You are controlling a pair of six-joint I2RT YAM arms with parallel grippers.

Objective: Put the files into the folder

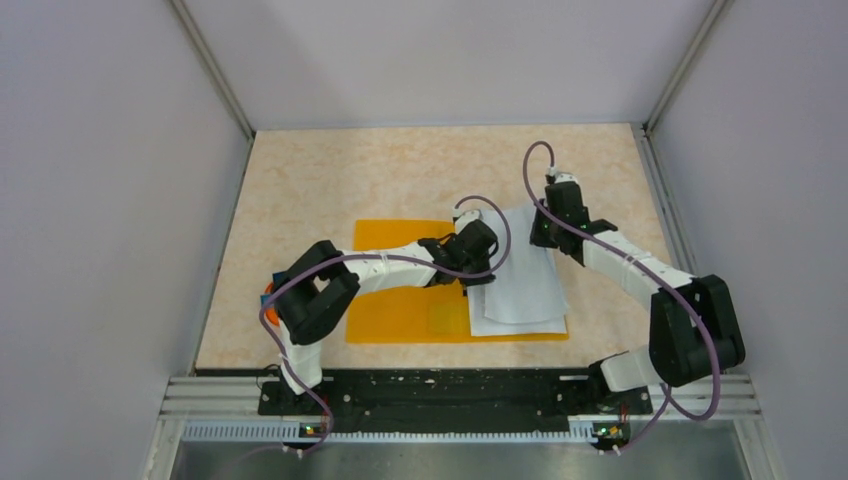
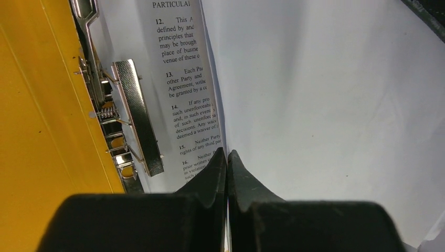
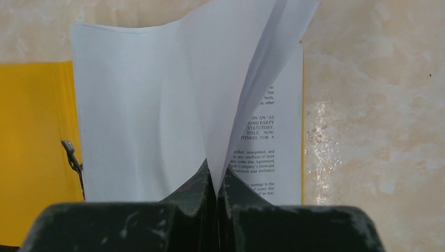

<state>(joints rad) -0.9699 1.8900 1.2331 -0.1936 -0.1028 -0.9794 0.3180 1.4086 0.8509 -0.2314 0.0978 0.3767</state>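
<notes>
The folder (image 1: 400, 300) lies open and flat on the desk (image 1: 330, 170), just ahead of the arm bases. Both sheets sit on its right half. The printed sheet (image 3: 273, 136) is underneath, lying flat on the folder. The blank sheet (image 1: 520, 280) is over it, lifted and curling up off the folder.

The left end effector (image 2: 227, 157) is at the folder's middle fold, beside the metal clip (image 2: 134, 115). Its jaws are pressed together, and the blank sheet's inner edge runs straight into the slit between them, so it looks pinched there. The right end effector (image 3: 216, 176) is at the folder's far right side, jaws tight on the blank sheet's outer edge and holding that edge up off the printed sheet. The blank sheet bows between the two grips.
</notes>
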